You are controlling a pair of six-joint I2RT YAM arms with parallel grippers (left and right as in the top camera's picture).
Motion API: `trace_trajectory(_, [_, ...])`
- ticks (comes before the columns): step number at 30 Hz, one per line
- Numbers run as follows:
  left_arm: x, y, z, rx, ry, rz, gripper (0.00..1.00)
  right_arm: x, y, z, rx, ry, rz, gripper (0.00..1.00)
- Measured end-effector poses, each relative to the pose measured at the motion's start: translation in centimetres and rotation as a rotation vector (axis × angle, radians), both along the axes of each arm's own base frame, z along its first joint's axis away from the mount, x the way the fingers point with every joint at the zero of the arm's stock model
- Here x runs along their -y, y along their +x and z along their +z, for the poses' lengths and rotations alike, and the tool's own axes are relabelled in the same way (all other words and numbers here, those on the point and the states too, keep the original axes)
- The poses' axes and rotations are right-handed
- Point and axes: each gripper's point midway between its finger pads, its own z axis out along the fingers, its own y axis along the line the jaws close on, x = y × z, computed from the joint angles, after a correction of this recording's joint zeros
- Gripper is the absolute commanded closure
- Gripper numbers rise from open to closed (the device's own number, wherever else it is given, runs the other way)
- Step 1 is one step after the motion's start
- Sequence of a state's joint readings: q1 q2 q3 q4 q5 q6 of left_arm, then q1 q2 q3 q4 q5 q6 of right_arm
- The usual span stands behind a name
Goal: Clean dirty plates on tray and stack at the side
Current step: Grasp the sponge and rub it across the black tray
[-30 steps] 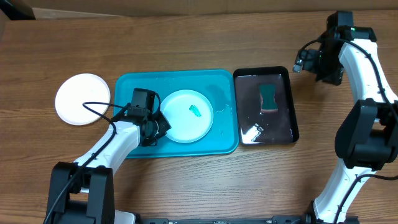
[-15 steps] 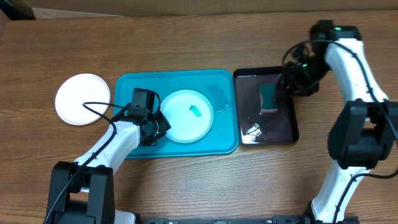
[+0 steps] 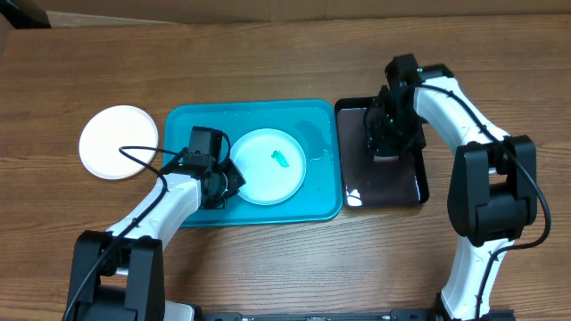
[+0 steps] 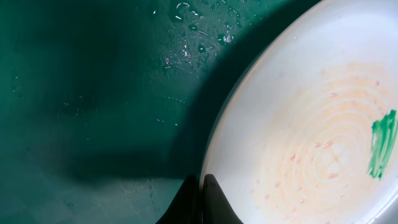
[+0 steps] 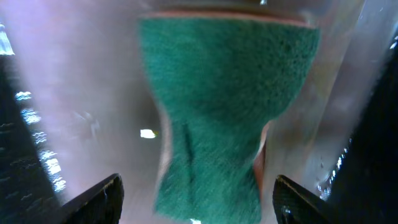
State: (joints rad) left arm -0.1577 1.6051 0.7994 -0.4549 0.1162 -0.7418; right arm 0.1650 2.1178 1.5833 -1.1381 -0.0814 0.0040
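Observation:
A white plate [image 3: 266,166] with a teal smear [image 3: 279,159] lies in the turquoise tray [image 3: 187,125]. My left gripper [image 3: 225,181] is shut on the plate's left rim; in the left wrist view the jaws pinch the rim [image 4: 208,174], with the smear [image 4: 382,143] at the right. Another white plate [image 3: 118,142] lies on the table left of the tray. My right gripper [image 3: 385,141] is open above the black tray [image 3: 393,183]; in the right wrist view its fingers [image 5: 99,196] straddle a green sponge [image 5: 224,106] without touching it.
The black tray holds shallow water and stands just right of the turquoise tray. Water drops [image 4: 193,37] lie on the turquoise tray floor. A cardboard edge [image 3: 268,7] runs along the back of the wooden table.
My right arm has swung left and down from the far right to over the sponge in the black tray. The left arm and the plates have not moved.

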Motion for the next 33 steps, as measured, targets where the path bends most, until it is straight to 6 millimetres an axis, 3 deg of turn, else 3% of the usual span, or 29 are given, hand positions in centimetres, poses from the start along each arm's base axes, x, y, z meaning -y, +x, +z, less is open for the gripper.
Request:
trace_trajectory(1, [0.0,0.0,0.0,0.000,0.000,0.000,0.96,0.1,-0.2,-0.3,-0.003,-0.004,0.002,0.32])
trace_trajectory(4, [0.0,0.0,0.0,0.000,0.000,0.000,0.96,0.1,-0.6,-0.9,-0.013,-0.002,0.006,0.82])
trace_trajectory(5, [0.0,0.0,0.0,0.000,0.000,0.000,0.96,0.0,-0.7,-0.9,-0.015,0.005,0.001,0.85])
trace_trajectory(6, [0.0,0.0,0.0,0.000,0.000,0.000,0.96,-0.1,-0.7,-0.9,-0.016,0.013,0.001,0.82])
trace_trajectory(8, [0.0,0.0,0.0,0.000,0.000,0.000,0.96,-0.3,-0.6,-0.9,-0.016,0.023,-0.006,0.27])
trace_trajectory(11, [0.0,0.0,0.0,0.000,0.000,0.000,0.96,-0.5,-0.7,-0.8,-0.017,0.033,-0.003,0.04])
trace_trajectory(16, [0.0,0.0,0.0,0.000,0.000,0.000,0.96,-0.7,0.2,-0.9,0.017,0.047,0.001,0.05])
trace_trajectory(18, [0.0,0.0,0.0,0.000,0.000,0.000,0.96,-0.8,0.7,-0.9,0.039,0.050,0.002,0.12])
trace_trajectory(21, [0.0,0.0,0.0,0.000,0.000,0.000,0.96,-1.0,1.5,-0.9,0.073,0.057,0.009,0.36])
trace_trajectory(23, [0.0,0.0,0.0,0.000,0.000,0.000,0.96,-1.0,1.7,-0.8,0.082,0.057,0.007,0.67])
trace_trajectory(24, [0.0,0.0,0.0,0.000,0.000,0.000,0.96,-1.0,1.7,-0.9,0.082,0.055,0.004,0.76])
trace_trajectory(25, [0.0,0.0,0.0,0.000,0.000,0.000,0.96,-1.0,1.8,-0.8,0.083,0.059,0.004,0.79])
trace_trajectory(26, [0.0,0.0,0.0,0.000,0.000,0.000,0.96,-1.0,1.8,-0.8,0.084,0.059,0.004,0.79])
trace_trajectory(27, [0.0,0.0,0.0,0.000,0.000,0.000,0.96,-1.0,1.8,-0.8,0.084,0.060,0.001,0.72])
trace_trajectory(28, [0.0,0.0,0.0,0.000,0.000,0.000,0.96,-1.1,1.8,-0.8,0.084,0.060,-0.001,0.42])
trace_trajectory(29, [0.0,0.0,0.0,0.000,0.000,0.000,0.96,-1.0,1.8,-0.8,0.085,0.059,-0.005,0.33])
trace_trajectory(31, [0.0,0.0,0.0,0.000,0.000,0.000,0.96,-1.1,2.0,-0.8,0.092,0.061,-0.001,0.28])
trace_trajectory(33, [0.0,0.0,0.0,0.000,0.000,0.000,0.96,-1.2,2.4,-0.8,0.110,0.064,0.002,0.31])
